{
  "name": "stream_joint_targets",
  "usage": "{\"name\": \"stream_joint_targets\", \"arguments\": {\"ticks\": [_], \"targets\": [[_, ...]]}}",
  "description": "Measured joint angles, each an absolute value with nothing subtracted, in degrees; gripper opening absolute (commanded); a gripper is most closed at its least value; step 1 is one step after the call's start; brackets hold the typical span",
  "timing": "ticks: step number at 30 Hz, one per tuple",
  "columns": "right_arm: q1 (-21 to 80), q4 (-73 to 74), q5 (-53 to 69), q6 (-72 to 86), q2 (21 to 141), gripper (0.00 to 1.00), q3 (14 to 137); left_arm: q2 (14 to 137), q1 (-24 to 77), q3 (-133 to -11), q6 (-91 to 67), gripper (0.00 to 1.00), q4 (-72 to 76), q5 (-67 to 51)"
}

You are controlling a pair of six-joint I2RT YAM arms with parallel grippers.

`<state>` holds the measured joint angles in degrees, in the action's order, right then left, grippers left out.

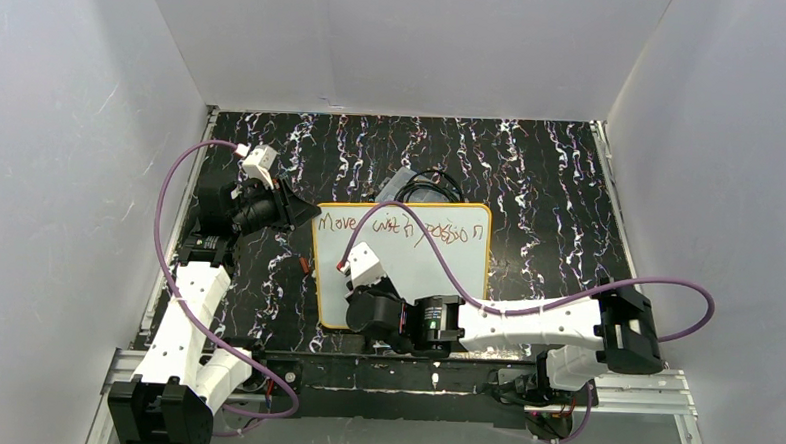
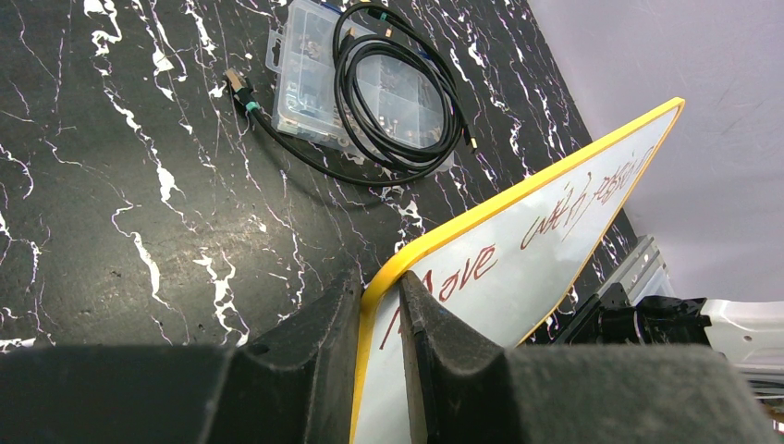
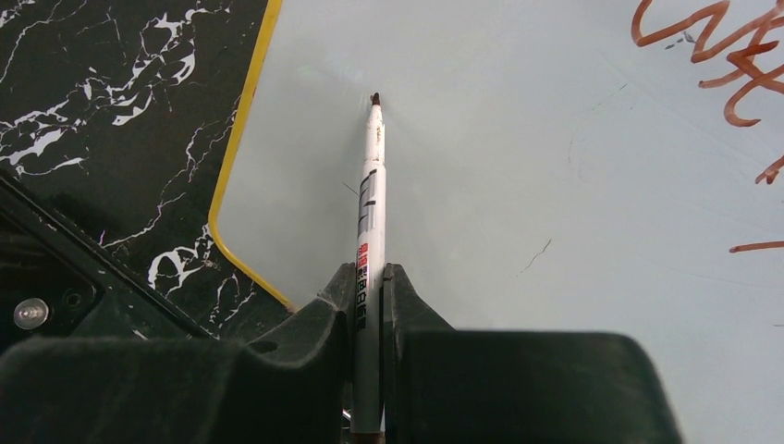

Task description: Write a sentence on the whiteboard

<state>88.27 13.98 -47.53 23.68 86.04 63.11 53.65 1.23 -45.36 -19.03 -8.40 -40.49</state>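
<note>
Writing in hand — right gripper [image 3: 370, 277] clamped on the marker [image 3: 372, 176], tip over blank whiteboard [image 1: 467, 275] below the sentence [image 1: 401, 227]; left gripper [image 2: 379, 294] pinches its yellow corner. Next stroke likely needs light, steady contact.

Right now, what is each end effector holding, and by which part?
The left end effector clamps the yellow-rimmed white whiteboard by its edge near a corner; the right end effector grips the white marker pen by its barrel.
</note>
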Motion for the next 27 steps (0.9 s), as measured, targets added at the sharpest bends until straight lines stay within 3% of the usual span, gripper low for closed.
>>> {"name": "stream_joint_targets", "arguments": {"ticks": [27], "targets": [[88.55, 16.40, -45.65, 26.81, 86.11, 0.01, 62.98, 53.65, 1.23, -45.36, -19.03, 0.19, -8.40, -40.49]]}}
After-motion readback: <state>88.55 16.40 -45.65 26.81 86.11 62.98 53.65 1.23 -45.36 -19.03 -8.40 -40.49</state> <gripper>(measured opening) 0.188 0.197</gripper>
